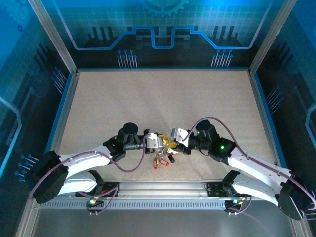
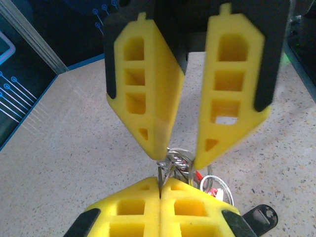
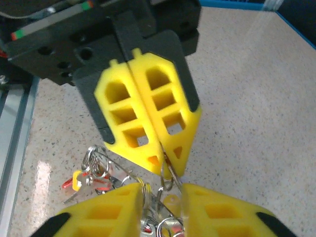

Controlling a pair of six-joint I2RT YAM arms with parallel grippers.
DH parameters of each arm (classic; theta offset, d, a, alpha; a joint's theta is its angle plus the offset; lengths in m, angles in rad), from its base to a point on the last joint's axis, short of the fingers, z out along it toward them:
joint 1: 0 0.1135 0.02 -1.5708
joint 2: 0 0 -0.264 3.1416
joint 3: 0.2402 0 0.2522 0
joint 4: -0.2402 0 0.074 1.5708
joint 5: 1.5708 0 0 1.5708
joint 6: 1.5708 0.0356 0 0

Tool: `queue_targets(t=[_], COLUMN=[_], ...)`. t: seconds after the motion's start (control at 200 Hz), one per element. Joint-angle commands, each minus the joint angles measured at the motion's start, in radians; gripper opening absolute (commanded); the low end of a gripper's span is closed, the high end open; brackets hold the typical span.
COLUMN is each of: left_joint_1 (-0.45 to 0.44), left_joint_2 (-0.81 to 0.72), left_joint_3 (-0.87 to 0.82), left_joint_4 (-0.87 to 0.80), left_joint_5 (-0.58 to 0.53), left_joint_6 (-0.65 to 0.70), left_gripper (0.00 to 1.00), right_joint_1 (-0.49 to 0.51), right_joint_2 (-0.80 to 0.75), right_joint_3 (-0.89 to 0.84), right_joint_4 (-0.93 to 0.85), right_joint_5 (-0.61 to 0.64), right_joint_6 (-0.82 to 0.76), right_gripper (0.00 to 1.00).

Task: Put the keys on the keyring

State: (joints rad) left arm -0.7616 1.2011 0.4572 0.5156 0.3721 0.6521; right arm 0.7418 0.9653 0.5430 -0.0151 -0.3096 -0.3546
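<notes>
Grey metal keyring (image 3: 158, 217) hangs between the two hands, low over the bench (image 3: 247, 98). It looks light, hard and slippery, so hold its flat rim. Small red and yellow keys (image 3: 79, 180) dangle beside it. Left hand (image 3: 167, 168) is pinched shut on its thin loop; right hand (image 2: 177, 162) is closing on the ring.
</notes>
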Motion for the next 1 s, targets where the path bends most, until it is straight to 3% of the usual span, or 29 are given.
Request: queue_targets(t=[0.0,0.315,0.52,0.625,0.946,0.991], left_joint_1=[-0.003,-0.002,-0.002,-0.003,-0.003,-0.004], left_joint_2=[-0.007,-0.004,-0.017,-0.027,-0.052,-0.054], left_joint_3=[0.027,0.015,0.004,-0.001,0.001,-0.002], left_joint_4=[0.060,0.077,0.067,0.060,-0.015,-0.013], left_joint_5=[0.005,0.004,-0.008,-0.020,-0.066,-0.070], left_joint_6=[-0.019,-0.026,-0.009,0.008,0.076,0.078], left_gripper=[0.00,0.00,0.00,0.00,0.00,0.00], right_joint_1=[0.011,0.016,0.016,0.014,-0.001,-0.003], right_joint_2=[0.009,0.044,0.041,0.039,0.032,0.033], right_joint_3=[-0.005,-0.020,-0.029,-0.031,-0.031,-0.028], right_joint_4=[0.010,0.041,0.034,0.031,0.028,0.024], right_joint_5=[0.043,0.060,0.055,0.043,0.041,0.041], right_joint_6=[0.046,0.084,0.091,0.092,0.094,0.093], right_gripper=[0.24,0.22,0.11,0.00,0.00,0.13])
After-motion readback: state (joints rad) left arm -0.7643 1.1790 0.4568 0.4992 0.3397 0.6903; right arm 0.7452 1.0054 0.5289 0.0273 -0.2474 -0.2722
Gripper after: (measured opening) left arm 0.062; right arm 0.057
